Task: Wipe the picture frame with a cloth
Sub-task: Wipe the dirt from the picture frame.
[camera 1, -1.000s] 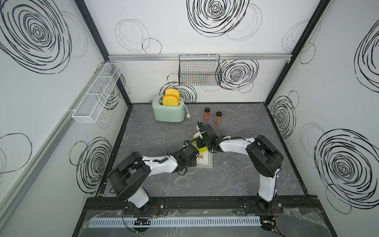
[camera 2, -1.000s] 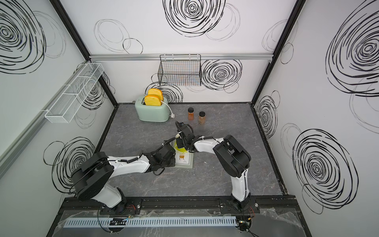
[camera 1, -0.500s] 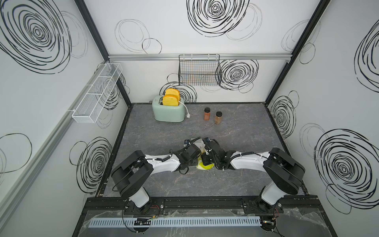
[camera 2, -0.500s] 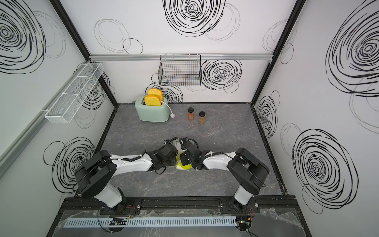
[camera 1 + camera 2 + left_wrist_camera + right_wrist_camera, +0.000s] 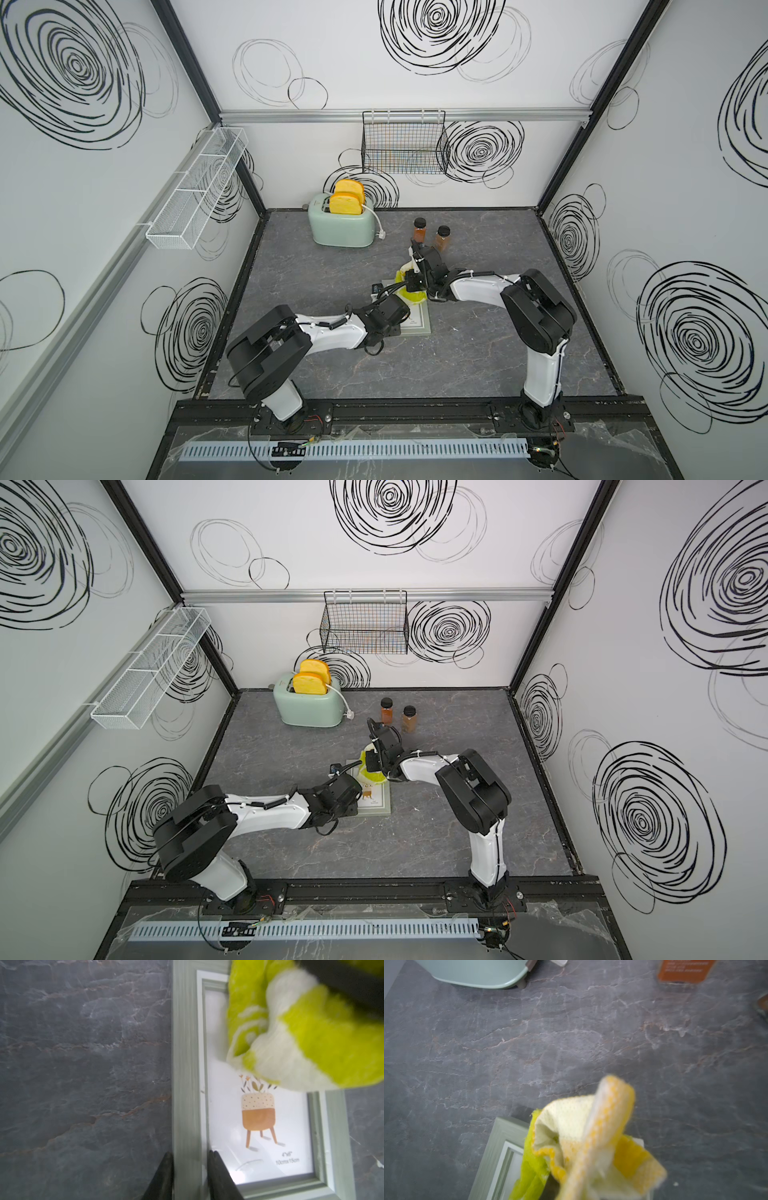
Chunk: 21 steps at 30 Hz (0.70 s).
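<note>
Picture frame [image 5: 187,1084] lies flat on the dark stone-patterned surface [image 5: 332,270], near its middle and well apart from the mint-green toaster [image 5: 340,226] that stands by the back wall. The drawing of a potted plant [image 5: 257,1113] shows through the glass, with small size lettering printed below it.

In the left wrist view, the left gripper [image 5: 190,1176] straddles one long side rail of the frame close to a corner: one of its dark fingers [image 5: 164,1176] sits against the rail's outer edge on the surface, another on the inner edge over the glass, so the fingers are closed onto the rail and pin the frame. In both top views the left arm [image 5: 332,332] reaches in low from the front-left side of the frame.

The cloth [image 5: 301,1032], bunched yellow-green with cream patches, rests on the end of the frame nearer the toaster, covering that end's rail and part of the white mat. Its striped cream-and-orange edge [image 5: 608,1126] stands up in a fold. The right gripper [image 5: 415,282] is over that bunch; its fingers are hidden by the fabric in the right wrist view, yet they are nearly closed and the cloth hangs gathered from them.

Two amber jars with black lids [image 5: 420,232] [image 5: 443,237] stand beside the toaster, just beyond the right wrist in a top view.
</note>
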{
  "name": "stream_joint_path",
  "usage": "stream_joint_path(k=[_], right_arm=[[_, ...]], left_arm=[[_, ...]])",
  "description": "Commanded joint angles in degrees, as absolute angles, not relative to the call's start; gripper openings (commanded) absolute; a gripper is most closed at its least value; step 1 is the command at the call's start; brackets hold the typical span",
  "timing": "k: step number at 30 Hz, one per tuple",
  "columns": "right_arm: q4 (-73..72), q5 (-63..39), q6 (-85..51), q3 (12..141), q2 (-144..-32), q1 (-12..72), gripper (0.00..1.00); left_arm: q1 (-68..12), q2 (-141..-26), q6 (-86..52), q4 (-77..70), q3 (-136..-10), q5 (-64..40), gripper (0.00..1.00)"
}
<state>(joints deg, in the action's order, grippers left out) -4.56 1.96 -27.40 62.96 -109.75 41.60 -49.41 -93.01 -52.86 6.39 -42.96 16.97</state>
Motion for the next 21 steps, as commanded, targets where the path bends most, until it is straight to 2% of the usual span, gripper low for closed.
stream_joint_path(k=[1,5,15,18,21], right_arm=[[1.0,4.7,-31.6,54.0,-104.7,47.2,0.00],[-0.9,6.1,-38.0,43.9,-95.7,49.9,0.00],[1.3,5.1,-40.6,44.1,-89.0,53.3,0.00],[2.1,5.0,-42.6,44.3,-90.3,57.3,0.00],[5.4,10.4,-46.1,42.9,-87.2,63.4,0.00]], left_arm=[[-49.6,-93.7,-54.2,9.1,-42.9,19.0,0.16],[-49.2,-93.5,-54.5,8.4,-42.9,19.2,0.16],[-49.1,-92.2,-55.2,7.8,-43.1,19.0,0.17],[-49.1,-92.0,-54.8,8.0,-43.7,18.7,0.17],[-48.9,-92.1,-54.0,8.1,-44.2,18.5,0.17]])
